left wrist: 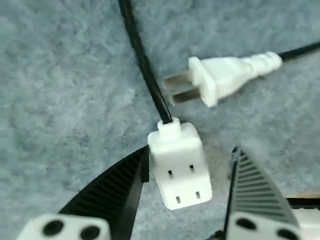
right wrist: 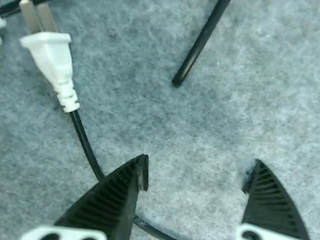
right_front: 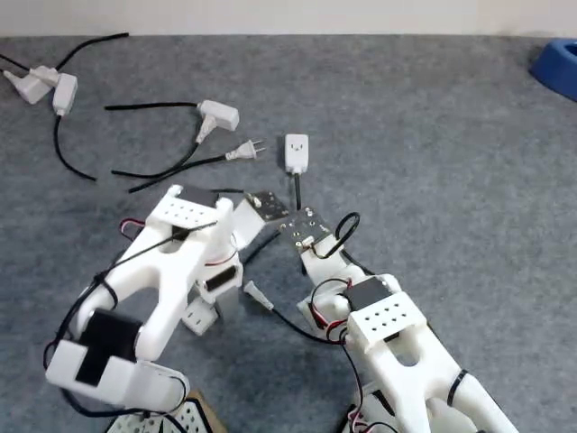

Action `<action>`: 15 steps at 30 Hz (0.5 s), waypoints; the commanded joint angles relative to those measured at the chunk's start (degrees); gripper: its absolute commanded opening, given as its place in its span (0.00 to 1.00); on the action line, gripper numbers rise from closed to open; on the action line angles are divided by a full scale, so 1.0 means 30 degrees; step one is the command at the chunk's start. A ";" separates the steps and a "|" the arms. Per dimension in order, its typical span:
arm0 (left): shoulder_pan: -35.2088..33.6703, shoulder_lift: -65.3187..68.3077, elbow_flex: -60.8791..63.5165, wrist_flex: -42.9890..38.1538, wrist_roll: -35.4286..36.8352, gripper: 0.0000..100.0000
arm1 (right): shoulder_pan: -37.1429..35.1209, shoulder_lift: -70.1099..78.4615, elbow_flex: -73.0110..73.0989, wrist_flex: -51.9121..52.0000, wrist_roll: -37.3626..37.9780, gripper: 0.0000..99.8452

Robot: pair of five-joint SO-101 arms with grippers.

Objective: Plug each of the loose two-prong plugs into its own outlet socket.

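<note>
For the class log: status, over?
Left claw open, straddling white plastic outlet socket. White two-prong plug beside, unplugged. Right claw open over grey carpet. Black cord before prongs.

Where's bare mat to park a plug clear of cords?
Free: the grey felt mat between the white cube socket and the blue object at the far corner. Crowded: black cords across the opposite side and the centre.

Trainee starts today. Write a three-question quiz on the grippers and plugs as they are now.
1. True or false: the left gripper is open, with a white socket between its jaws.
2. The right gripper is: A) open above the carpet; B) shut on a plug; C) shut on a cable.
3. Fill in: the plug near that socket is ____ it (inserted in / apart from).
Key: 1 true; 2 A; 3 apart from.
</note>
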 commanded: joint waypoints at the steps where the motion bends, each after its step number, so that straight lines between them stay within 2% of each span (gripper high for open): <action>1: -0.0747 0.1421 -0.1275 0.0293 -0.0352 0.27 | -0.0132 -0.0484 -0.0103 0.0103 0.0205 0.30; 5: -0.1011 0.3619 -0.1421 0.0176 -0.0381 0.26 | -0.0132 -0.0484 -0.0103 0.0103 0.0205 0.30; 11: -0.1011 0.4381 -0.2535 -0.0557 -0.0322 0.08 | -0.0132 -0.0513 -0.0103 0.0103 0.0205 0.30; 15: -0.0923 0.4498 -0.4557 -0.0527 -0.0674 0.05 | -0.0132 -0.0513 -0.0103 0.0103 0.0205 0.30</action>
